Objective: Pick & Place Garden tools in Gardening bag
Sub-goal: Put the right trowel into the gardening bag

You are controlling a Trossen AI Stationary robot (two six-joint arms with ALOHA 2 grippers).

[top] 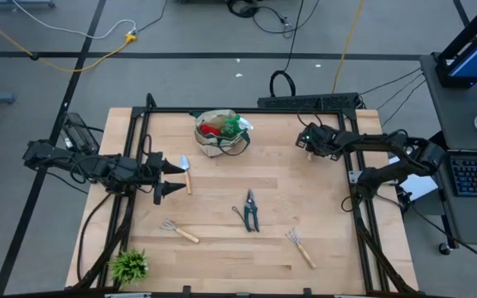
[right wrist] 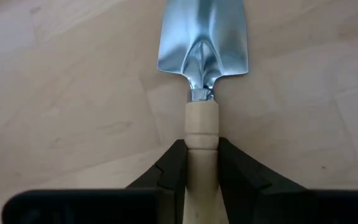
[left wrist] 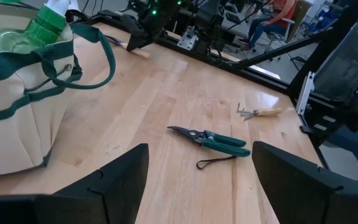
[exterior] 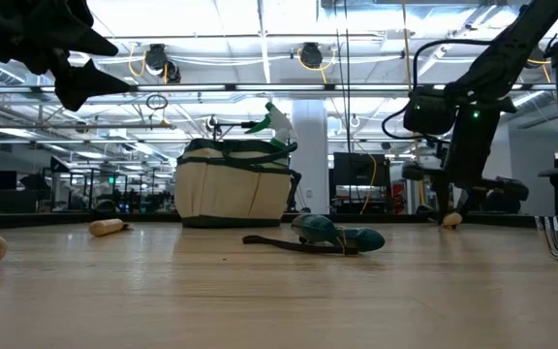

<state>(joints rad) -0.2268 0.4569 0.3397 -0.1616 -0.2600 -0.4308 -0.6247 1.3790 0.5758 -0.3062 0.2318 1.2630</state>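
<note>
Step in hand: grasp. The fingers [right wrist: 169, 168] of my right gripper [right wrist: 202, 155] pinch the wooden handle of a trowel [right wrist: 202, 46] lying flat on the table [top: 321, 215], right of the gardening bag [top: 218, 142]. Next move, in my judgement: lift clear, carry it over the bag's open mouth, then release. My left gripper [top: 166, 178] waits at the table's left side, fingers spread.

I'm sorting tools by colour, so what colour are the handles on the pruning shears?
Dark green, on the pruning shears; the left wrist view shows them best.
</note>
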